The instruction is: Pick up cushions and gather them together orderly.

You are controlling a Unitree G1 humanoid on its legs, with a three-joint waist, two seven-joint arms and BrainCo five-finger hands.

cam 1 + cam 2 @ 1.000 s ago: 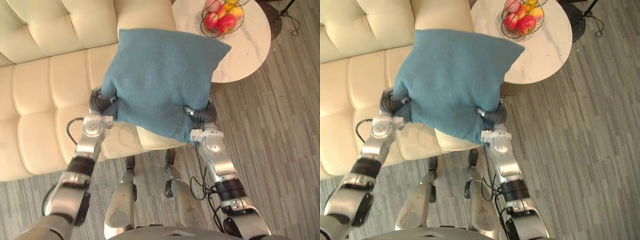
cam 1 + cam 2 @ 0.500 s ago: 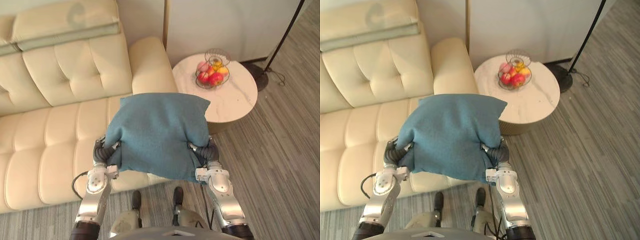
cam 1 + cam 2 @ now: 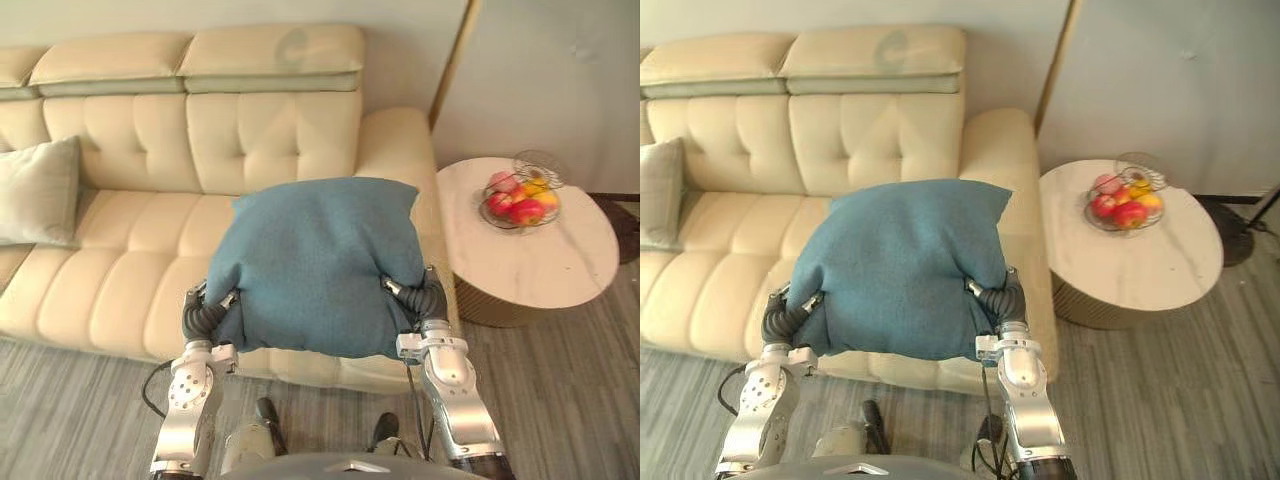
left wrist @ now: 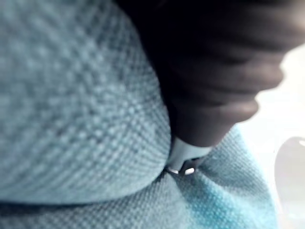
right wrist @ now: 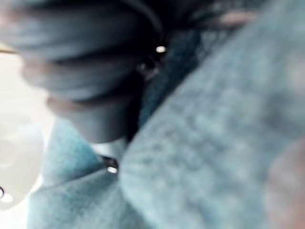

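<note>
1. Fingers of my left hand (image 3: 205, 312) and right hand (image 3: 420, 298): buried in cloth, so I cannot tell their curl.
2. Blue cushion (image 3: 315, 265): raised between both hands, above the cream sofa (image 3: 130, 270) (right end).
3. Pale cushion (image 3: 38, 190): propped at the sofa's left end, well apart.

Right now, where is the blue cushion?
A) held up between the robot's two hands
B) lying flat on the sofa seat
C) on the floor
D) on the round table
A: the blue cushion is up off the sofa, with the left hand and the right hand at its lower corners.
</note>
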